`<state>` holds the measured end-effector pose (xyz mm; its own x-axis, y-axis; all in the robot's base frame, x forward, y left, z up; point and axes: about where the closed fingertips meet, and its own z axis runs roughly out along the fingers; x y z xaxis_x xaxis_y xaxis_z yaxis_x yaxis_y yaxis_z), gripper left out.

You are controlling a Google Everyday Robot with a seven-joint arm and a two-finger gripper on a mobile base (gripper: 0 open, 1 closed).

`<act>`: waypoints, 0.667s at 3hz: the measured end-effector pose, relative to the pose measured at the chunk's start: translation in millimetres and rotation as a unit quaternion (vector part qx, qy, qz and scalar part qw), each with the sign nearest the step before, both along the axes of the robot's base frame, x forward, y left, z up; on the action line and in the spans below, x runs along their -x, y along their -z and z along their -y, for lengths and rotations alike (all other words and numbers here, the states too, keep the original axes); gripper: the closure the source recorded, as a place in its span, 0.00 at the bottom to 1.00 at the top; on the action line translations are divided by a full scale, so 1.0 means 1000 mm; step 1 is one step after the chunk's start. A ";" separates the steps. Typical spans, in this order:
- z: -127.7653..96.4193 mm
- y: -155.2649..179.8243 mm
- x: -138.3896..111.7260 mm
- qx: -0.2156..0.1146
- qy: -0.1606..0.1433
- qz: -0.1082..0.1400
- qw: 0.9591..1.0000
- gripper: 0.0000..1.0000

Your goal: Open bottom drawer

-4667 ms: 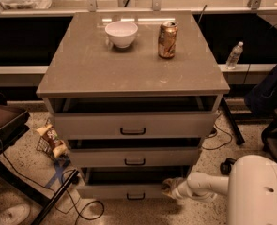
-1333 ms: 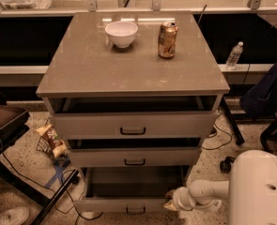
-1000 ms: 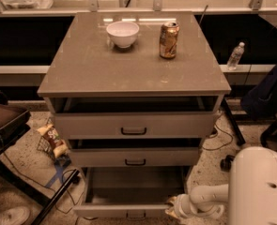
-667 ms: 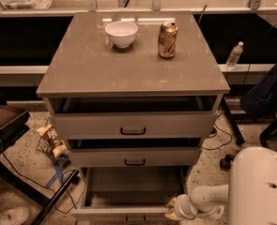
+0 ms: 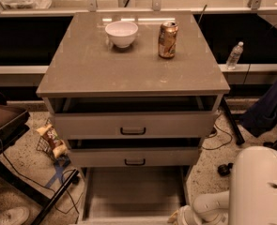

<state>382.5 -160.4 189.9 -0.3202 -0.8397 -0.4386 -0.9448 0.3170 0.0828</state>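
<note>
The bottom drawer [image 5: 133,191] of the pale grey cabinet is pulled far out toward me, showing its plain pale grey interior; its front and handle are cut off by the lower edge of the camera view. My gripper [image 5: 179,216] is at the drawer's front right corner, at the bottom edge of the view, at the end of my white arm [image 5: 208,205]. The middle drawer [image 5: 134,156] and the top drawer [image 5: 133,124] each stick out a little, with small dark bar handles.
A white bowl [image 5: 121,33] and a soda can [image 5: 167,40] stand on the cabinet top [image 5: 128,64]. A snack bag [image 5: 50,142] and cables lie on the floor at left. A plastic bottle [image 5: 234,55] stands at right. A dark chair [image 5: 4,118] is at left.
The bottom drawer has slid further out toward me, and my gripper has moved toward me with its front edge.
</note>
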 end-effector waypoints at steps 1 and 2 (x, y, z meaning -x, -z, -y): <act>-0.003 0.003 0.004 0.005 -0.016 -0.020 1.000 1.00; -0.002 0.002 0.011 0.007 -0.021 -0.031 0.999 1.00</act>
<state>371.4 -158.0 187.5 -0.3098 -0.8590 -0.4075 -0.9508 0.2781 0.1366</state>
